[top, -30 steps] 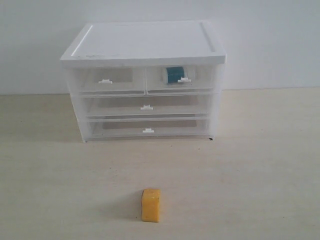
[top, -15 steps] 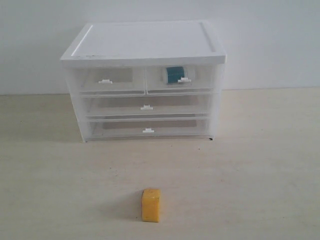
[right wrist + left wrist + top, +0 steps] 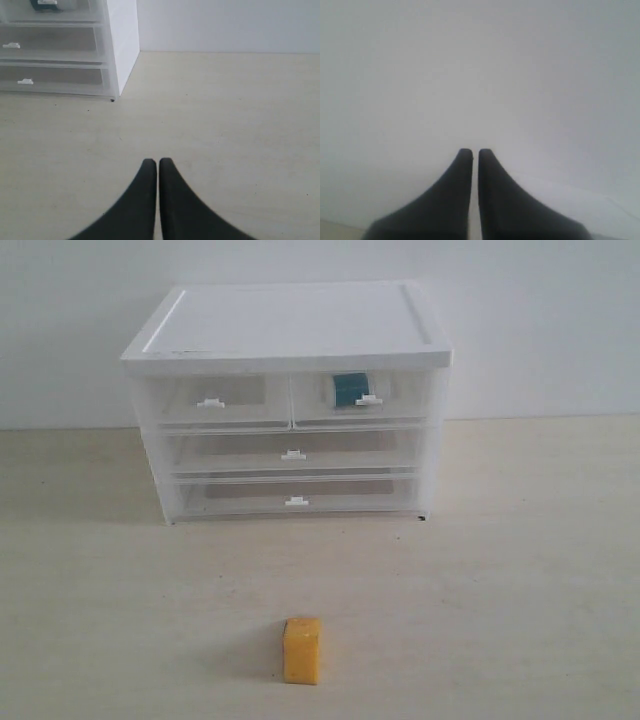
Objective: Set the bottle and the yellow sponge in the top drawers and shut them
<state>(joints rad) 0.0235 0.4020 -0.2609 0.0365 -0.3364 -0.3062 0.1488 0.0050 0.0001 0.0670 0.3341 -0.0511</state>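
Observation:
The yellow sponge [image 3: 302,650] lies on the table in front of the cabinet, near the front edge. The teal bottle [image 3: 350,390] shows through the right top drawer [image 3: 362,398], which is pushed in. The left top drawer [image 3: 212,400] is also pushed in and looks bare. Neither arm appears in the exterior view. My left gripper [image 3: 475,151] is shut, holds nothing and faces a blank white wall. My right gripper [image 3: 157,161] is shut and empty above the table, with the cabinet's right corner [image 3: 119,50] ahead of it.
The white-topped cabinet [image 3: 290,325] stands at the back against the wall. Two full-width clear drawers [image 3: 292,455] sit below the top pair, both pushed in. Bare table [image 3: 500,580] stretches to the right of the sponge.

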